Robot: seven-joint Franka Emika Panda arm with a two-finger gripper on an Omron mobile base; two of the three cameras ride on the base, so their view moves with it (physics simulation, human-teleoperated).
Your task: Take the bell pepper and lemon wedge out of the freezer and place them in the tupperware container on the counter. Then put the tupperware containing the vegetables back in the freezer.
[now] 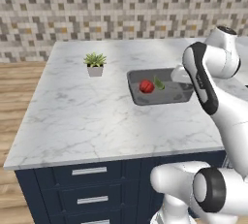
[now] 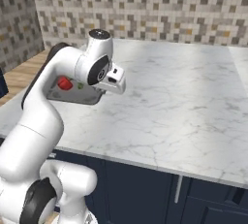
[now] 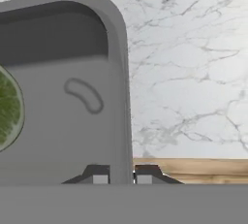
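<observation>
Hand (image 3: 121,177) pinched narrow on tray (image 3: 58,136) rim wall. Tray stiff, light; pepper (image 1: 147,87) may roll, wedge (image 1: 159,83) slide. Lift level.

Bright, even rendered light — no glare. The arm (image 1: 203,80) casts no visible shadow on the counter (image 1: 97,116). The hand view is fairly sharp — the tray (image 3: 118,39) rim clear-edged, its inside shaded.
</observation>
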